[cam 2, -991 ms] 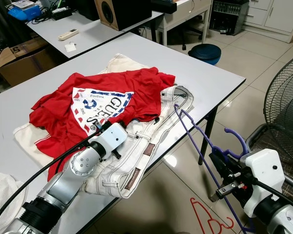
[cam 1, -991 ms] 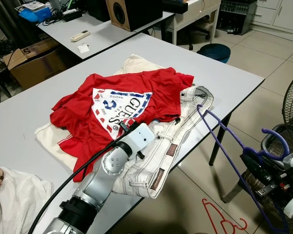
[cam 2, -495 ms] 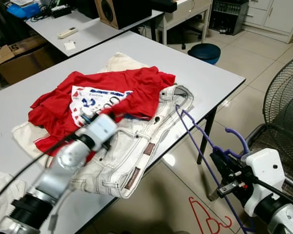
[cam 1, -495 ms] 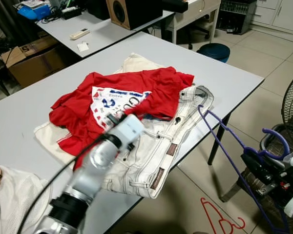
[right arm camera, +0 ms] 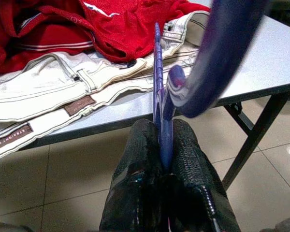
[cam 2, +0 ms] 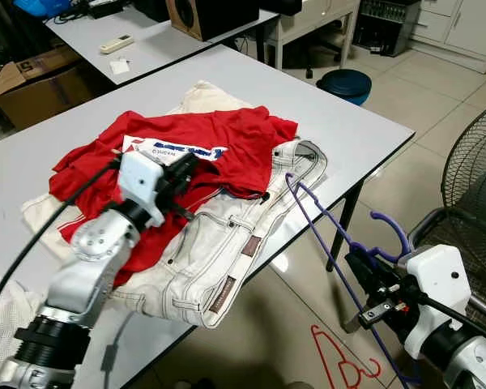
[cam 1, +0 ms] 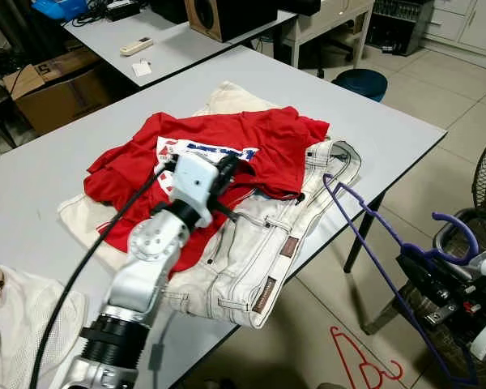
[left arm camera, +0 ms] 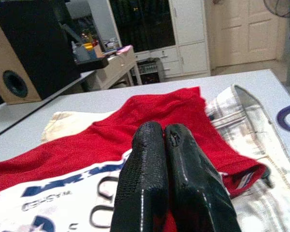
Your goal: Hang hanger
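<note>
Clamping purple hanger (right arm camera: 160, 96) in right gripper (right arm camera: 164, 159), left gripper (left arm camera: 165, 145) pressed together, seemingly touching red shirt (cam 1: 259, 142).

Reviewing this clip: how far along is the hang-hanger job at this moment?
Done: the right gripper is shut on the purple hanger, held off the table's edge. In hand: the left gripper, fingers together, is over the red T-shirt that lies on the white jeans. Left: nothing is on the hanger yet and it is not hung anywhere.
</note>
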### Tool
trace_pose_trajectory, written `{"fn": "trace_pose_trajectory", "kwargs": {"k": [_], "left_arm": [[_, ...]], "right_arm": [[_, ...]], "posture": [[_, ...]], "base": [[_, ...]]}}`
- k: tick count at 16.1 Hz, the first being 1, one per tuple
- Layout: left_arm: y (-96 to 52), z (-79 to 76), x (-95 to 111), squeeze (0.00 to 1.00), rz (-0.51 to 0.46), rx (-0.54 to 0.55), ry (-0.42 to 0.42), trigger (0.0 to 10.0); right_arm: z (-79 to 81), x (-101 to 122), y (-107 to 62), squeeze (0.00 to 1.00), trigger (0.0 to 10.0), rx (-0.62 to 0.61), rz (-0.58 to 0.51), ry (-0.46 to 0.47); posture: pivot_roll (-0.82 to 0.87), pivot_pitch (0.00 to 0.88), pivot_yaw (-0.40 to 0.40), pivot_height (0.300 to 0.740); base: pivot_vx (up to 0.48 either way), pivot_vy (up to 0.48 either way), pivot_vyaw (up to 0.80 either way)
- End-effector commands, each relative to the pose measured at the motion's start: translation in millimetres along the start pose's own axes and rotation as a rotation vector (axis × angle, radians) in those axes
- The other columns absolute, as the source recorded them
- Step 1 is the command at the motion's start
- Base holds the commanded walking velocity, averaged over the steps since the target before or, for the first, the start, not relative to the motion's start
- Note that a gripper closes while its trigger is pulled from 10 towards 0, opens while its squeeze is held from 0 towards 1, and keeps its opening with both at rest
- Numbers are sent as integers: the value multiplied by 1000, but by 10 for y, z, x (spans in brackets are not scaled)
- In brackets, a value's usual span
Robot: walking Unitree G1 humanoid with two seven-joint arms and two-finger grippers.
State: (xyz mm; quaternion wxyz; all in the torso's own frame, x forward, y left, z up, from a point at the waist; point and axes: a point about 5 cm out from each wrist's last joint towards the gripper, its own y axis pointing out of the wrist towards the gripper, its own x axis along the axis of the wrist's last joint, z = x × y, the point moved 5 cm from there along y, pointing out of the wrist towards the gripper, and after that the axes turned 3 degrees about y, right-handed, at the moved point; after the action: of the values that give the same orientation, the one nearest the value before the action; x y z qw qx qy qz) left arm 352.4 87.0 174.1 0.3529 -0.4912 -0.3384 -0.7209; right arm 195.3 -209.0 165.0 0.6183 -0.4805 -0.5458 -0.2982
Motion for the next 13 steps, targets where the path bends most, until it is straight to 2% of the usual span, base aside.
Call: {"fn": "trace_pose_trajectory", "kwargs": {"k": [1,3,4,5,6,7,8,9,11,13], "left_arm": [[-31,141,-105,0,58,39,67,0],[-60,218,-253,0,140,41,175,0],[-62,228,-274,0,153,43,203,0],[-67,262,-340,0,195,54,284,0],[-65,292,-373,0,211,69,323,0],[-50,307,-362,0,204,85,294,0],[-31,273,-336,0,183,90,200,10000],[-34,251,-339,0,180,88,155,10000],[-53,181,-368,1000,185,48,87,10000],[-82,183,-374,1000,193,55,-2,10000]], "right_arm": [[30,8,13,0,10000,14,-12,2],[53,-4,35,0,10000,18,-14,7],[56,-3,38,0,10000,18,-15,8],[60,-3,42,0,10000,18,-16,8],[64,-4,43,0,10000,20,-14,5],[65,-2,42,0,10000,21,-14,5],[68,-3,36,0,10000,21,-14,5],[71,-8,31,0,10000,21,-13,5],[74,-14,27,0,10000,21,-11,7],[75,-17,21,0,10000,22,-9,8]], "posture": [[-218,93,114,740],[-216,89,119,740],[-217,88,119,740],[-218,89,119,740],[-220,89,119,740],[-221,89,119,740],[-221,90,119,740],[-222,91,120,740],[-223,92,120,740],[-220,95,116,740]], "base": [[0,0,0],[0,0,0],[0,0,0],[0,0,0],[0,0,0],[0,0,0],[0,0,0],[0,0,0],[0,0,0],[0,0,0]]}}
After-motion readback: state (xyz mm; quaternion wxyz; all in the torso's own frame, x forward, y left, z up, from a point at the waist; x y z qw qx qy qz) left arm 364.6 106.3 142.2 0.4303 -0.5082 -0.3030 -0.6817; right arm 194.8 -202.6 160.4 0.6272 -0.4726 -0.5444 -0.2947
